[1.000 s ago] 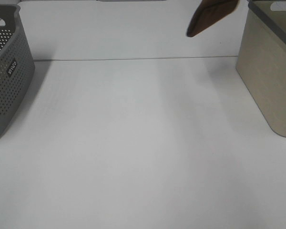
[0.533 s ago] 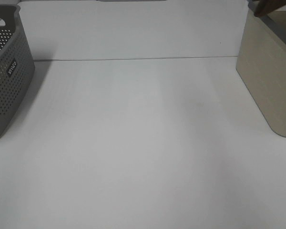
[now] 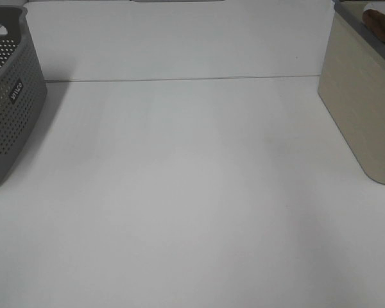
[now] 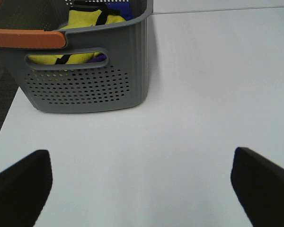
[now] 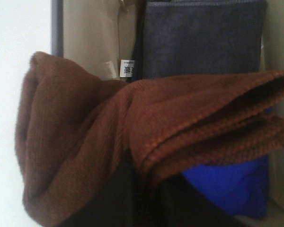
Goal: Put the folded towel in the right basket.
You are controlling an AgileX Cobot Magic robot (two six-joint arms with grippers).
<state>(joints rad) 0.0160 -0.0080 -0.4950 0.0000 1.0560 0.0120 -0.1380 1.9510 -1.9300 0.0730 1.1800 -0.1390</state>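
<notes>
Holding the brown folded towel (image 5: pixel 146 118) pinched in my right claw (image 5: pixel 128 205), I have it at the mouth of the beige right basket (image 3: pixel 356 109), just above a grey towel (image 5: pixel 203 42) and a blue cloth (image 5: pixel 227 189) lying inside. My left claw (image 4: pixel 142 189) hangs wide open and empty over the white worktop (image 3: pixel 192 192), near the grey perforated basket (image 4: pixel 85 90) with a yellow cloth (image 4: pixel 85 19) in it.
</notes>
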